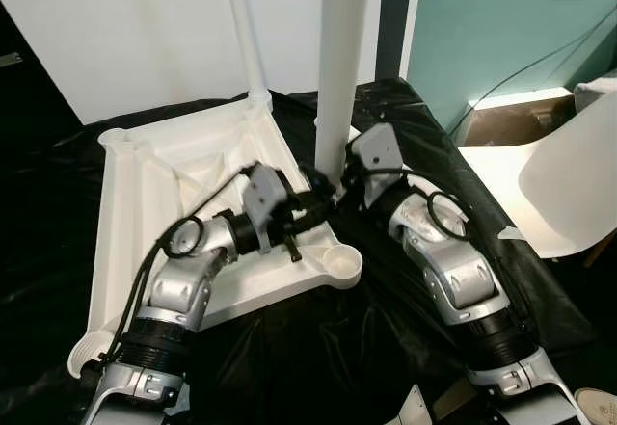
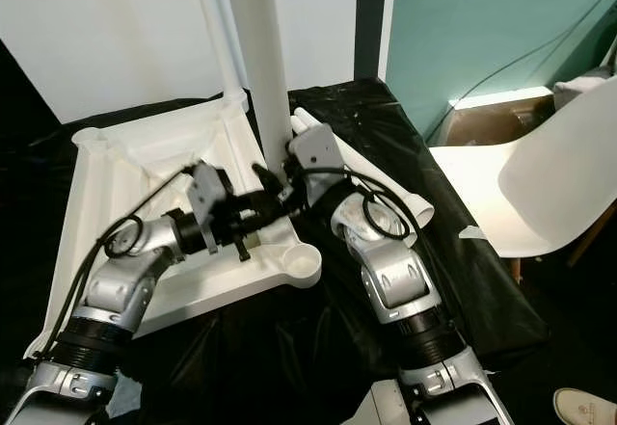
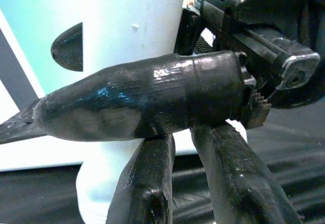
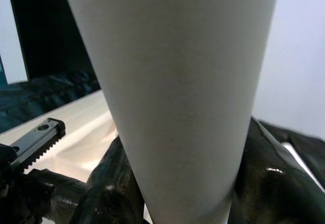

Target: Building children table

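The white table top (image 1: 125, 223) lies upside down on a black sheet. One white leg (image 1: 246, 30) stands in its far corner socket. A second, thicker-looking white leg (image 1: 342, 59) stands upright at the right corner. My right gripper (image 1: 333, 176) is shut around that leg low down, and the leg (image 4: 177, 82) sits between its black fingers (image 4: 114, 183). My left gripper (image 1: 313, 203) reaches across the table top to the same leg's foot. Its fingers (image 3: 147, 183) are almost together with nothing between them, just under the right gripper's finger (image 3: 142, 99).
An empty round socket (image 1: 342, 263) sits at the near right corner, another socket (image 1: 116, 139) at the far left. A spare leg (image 2: 386, 184) lies on the sheet under my right arm. A white chair (image 1: 569, 184) stands to the right, a shoe (image 2: 583, 406) near it.
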`<state>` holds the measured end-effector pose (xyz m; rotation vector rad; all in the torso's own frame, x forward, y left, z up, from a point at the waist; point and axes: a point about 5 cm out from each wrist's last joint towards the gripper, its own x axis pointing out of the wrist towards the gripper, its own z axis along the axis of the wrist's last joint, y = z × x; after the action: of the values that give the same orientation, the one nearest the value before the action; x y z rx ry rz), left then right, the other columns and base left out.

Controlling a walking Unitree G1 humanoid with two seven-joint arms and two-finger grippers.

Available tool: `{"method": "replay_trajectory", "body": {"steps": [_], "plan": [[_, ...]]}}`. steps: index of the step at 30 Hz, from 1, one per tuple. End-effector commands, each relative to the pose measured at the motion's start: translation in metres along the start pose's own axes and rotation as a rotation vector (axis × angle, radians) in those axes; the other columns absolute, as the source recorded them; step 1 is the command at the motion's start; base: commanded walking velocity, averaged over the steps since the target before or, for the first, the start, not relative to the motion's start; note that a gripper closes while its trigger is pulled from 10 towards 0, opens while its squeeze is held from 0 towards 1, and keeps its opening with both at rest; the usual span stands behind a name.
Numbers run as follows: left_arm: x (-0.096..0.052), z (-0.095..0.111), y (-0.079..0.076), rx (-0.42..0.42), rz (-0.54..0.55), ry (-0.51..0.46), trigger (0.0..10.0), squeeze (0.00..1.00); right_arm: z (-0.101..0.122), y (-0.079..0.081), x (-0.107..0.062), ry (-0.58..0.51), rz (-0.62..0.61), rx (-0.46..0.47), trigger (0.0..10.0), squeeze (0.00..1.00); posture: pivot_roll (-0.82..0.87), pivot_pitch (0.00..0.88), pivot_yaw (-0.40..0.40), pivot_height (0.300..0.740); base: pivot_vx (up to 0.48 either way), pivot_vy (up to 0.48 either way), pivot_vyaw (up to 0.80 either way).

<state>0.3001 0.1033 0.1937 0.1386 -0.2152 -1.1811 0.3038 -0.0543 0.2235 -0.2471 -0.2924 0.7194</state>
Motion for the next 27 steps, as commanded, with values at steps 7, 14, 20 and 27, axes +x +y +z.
{"method": "replay_trajectory", "body": {"steps": [7, 14, 20, 27], "plan": [[-0.005, 0.005, 0.005, 0.031, 0.111, 0.002, 10.0, 0.00, -0.022, 0.011, -0.003, 0.109, 0.042, 0.051, 10.0, 0.00, 0.05, 0.000, 0.089, 0.740, 0.000, 0.000, 0.00], [-0.014, -0.019, -0.019, -0.041, -0.011, 0.135, 10.0, 0.00, -0.023, 0.007, -0.008, 0.119, 0.037, 0.055, 10.0, 0.00, 0.05, 0.000, 0.081, 0.740, 0.000, 0.000, 0.00], [-0.025, -0.032, -0.036, -0.104, -0.110, 0.247, 10.0, 0.00, -0.024, 0.003, -0.008, 0.123, 0.028, 0.048, 10.0, 0.00, 0.05, 0.000, 0.078, 0.740, 0.000, 0.000, 0.00], [-0.033, -0.041, -0.039, -0.119, -0.101, 0.301, 10.0, 0.00, -0.023, 0.000, -0.008, 0.125, 0.017, 0.039, 10.0, 0.00, 0.05, 0.000, 0.077, 0.740, 0.000, 0.000, 0.00]]}}
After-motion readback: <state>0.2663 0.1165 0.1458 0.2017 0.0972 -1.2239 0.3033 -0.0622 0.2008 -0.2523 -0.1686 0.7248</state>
